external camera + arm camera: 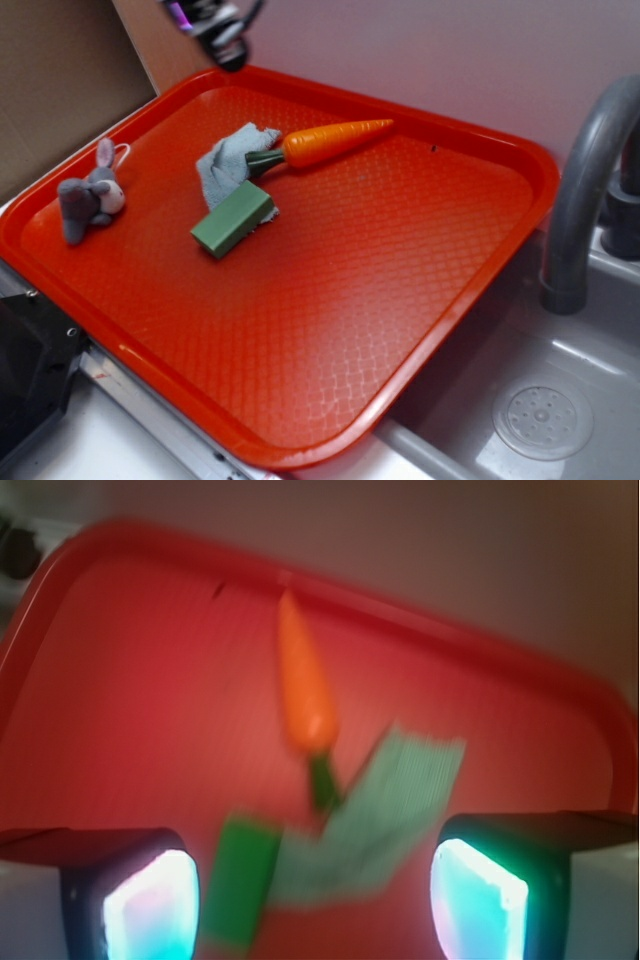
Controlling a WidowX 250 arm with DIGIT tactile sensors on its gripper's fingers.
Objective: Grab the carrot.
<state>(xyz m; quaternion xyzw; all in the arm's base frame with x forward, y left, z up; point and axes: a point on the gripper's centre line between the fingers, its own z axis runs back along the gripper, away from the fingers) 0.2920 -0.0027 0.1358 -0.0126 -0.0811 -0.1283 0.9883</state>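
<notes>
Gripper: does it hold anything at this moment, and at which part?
Nothing is held. The gripper has its jaws open and empty, above the tray; the carrot lies untouched beside the cloth.

No readable text, labels, brands, numbers or signs anywhere in either view.
</notes>
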